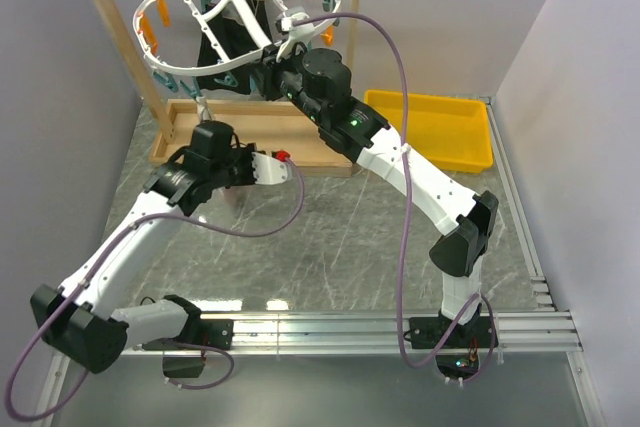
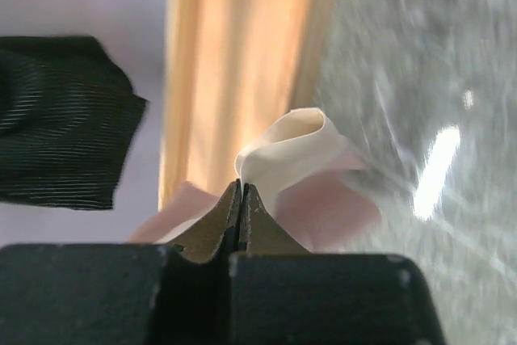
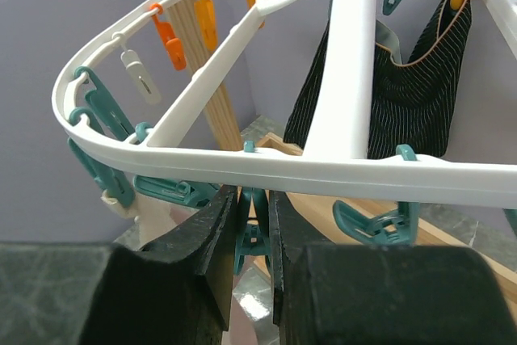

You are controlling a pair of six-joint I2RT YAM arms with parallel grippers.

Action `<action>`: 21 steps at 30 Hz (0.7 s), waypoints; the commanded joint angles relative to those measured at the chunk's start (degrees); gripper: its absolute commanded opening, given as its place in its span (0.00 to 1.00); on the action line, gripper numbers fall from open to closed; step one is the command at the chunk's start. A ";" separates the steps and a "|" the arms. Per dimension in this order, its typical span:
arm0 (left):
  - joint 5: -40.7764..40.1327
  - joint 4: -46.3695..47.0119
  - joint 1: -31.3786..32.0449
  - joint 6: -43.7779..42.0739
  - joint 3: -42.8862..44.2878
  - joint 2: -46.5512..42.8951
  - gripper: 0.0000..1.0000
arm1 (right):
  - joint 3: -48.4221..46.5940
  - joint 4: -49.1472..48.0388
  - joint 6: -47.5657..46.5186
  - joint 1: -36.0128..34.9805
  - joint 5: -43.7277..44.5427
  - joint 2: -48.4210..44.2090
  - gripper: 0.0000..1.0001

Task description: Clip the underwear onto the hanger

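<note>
The underwear is dusty pink with a pale beige waistband, and it bunches up just past my left gripper. That gripper is shut on its fabric, well above the table by the rack's base. The white oval hanger hangs from the wooden rack with orange and teal clothespins around its rim. Right under that rim, my right gripper is shut on a teal clothespin, pressing its two handles. In the top view the right gripper sits at the ring's near edge.
A black striped garment hangs clipped inside the ring. The wooden rack has an upright post and a flat base. A yellow tray lies at the back right. A purple cable loops over the right arm.
</note>
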State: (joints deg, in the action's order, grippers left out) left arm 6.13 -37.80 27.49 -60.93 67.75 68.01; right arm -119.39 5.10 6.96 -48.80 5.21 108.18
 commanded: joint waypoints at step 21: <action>-1.29 28.29 -7.45 33.41 -2.79 -9.73 0.00 | -1.81 0.96 7.01 1.07 -4.68 -1.74 0.00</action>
State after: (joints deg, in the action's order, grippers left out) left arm 8.64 -17.10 20.56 -31.99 65.78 59.75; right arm -120.05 5.67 12.27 -47.97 2.28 108.20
